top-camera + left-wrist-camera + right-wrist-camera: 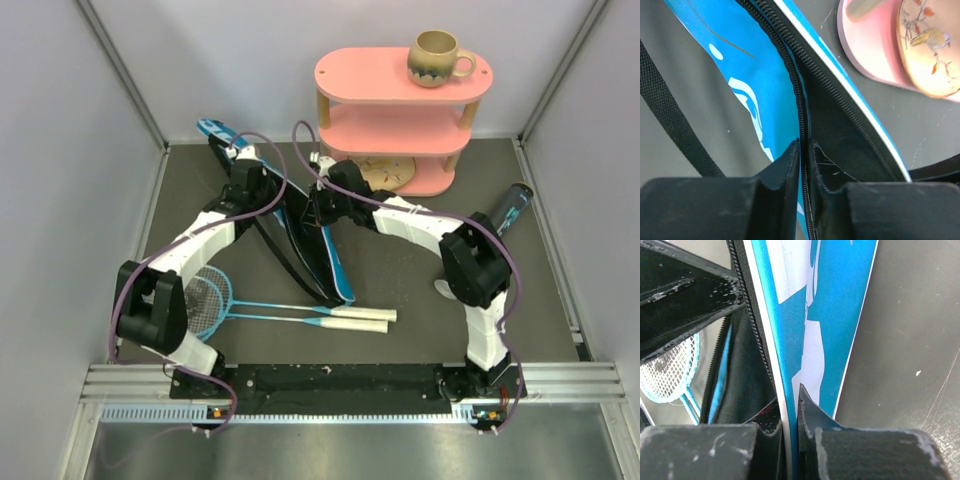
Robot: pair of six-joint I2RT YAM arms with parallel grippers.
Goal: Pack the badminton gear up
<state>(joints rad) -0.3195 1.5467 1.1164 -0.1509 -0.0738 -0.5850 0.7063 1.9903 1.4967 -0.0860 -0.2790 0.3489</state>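
Observation:
The blue racket-shaped cover (335, 272) lies slantwise mid-table, unzipped, its black inside showing. My left gripper (256, 186) is shut on the cover's zipper edge (804, 142). My right gripper (325, 207) is shut on the opposite blue-and-white flap (792, 390). The cover fills the left wrist view (750, 65) and the right wrist view (830, 300). Two light-blue rackets (215, 300) lie at the front left, white handles (360, 318) pointing right; one head shows in the right wrist view (670, 370). The black tube (510, 208) lies at the right. A small white thing (443, 288) peeks out by the right arm; the shuttlecocks are otherwise hidden.
The pink three-tier shelf (400, 100) stands at the back right with the beige mug (437, 57) on top and a painted disc (930, 50) on its lowest tier (865, 55). The cover's black strap (285, 262) loops over the mat. Walls enclose three sides.

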